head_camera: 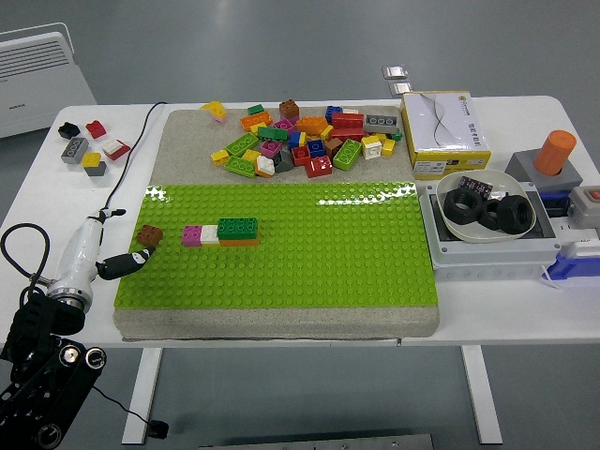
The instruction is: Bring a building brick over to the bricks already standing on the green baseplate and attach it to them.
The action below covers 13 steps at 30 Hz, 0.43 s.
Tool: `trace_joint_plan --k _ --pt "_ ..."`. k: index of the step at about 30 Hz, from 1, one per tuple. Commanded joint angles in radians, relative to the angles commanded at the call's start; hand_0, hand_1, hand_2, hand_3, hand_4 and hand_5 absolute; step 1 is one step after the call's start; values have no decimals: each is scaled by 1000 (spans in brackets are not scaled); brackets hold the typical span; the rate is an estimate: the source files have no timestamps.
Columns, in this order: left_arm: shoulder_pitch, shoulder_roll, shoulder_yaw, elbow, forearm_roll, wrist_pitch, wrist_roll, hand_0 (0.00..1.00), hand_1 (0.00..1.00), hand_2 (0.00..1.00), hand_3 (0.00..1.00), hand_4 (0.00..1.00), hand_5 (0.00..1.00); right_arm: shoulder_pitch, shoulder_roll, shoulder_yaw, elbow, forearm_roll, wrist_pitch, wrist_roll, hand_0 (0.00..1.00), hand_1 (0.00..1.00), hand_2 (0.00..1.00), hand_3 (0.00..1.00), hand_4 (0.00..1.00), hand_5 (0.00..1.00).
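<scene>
The left hand sits low at the left side of the desk, just off the left edge of the green baseplate; it reads as a pale tapered shell with one thin dark finger pointing up and away and another dark digit lying toward the plate, and I see nothing in it, though how far the fingers are spread I cannot tell. The right arm is nowhere in sight. A small brown brick lies just beside that dark digit, at the plate's left rim, apparently not held. The standing row, pink and white with a green brick over orange, runs left to right on the left part of the plate, its long axis along the plate's width, and lies to the right of the hand and a little beyond it. The loose brick pile is on the grey mat at the far side, well apart from the hand. Being the only arm present, the left looks best placed. The plate to the right of the row is bare, giving open room; the grey bin borders the plate's right edge.
</scene>
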Motion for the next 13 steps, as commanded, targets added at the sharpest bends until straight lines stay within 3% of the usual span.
trace_joint_plan --k 13 --pt "-23 -8 14 35 3 12 16 943 962 997 784 845 266 2 -2 28 0 -24 3 3 515 702 729 763 793 852"
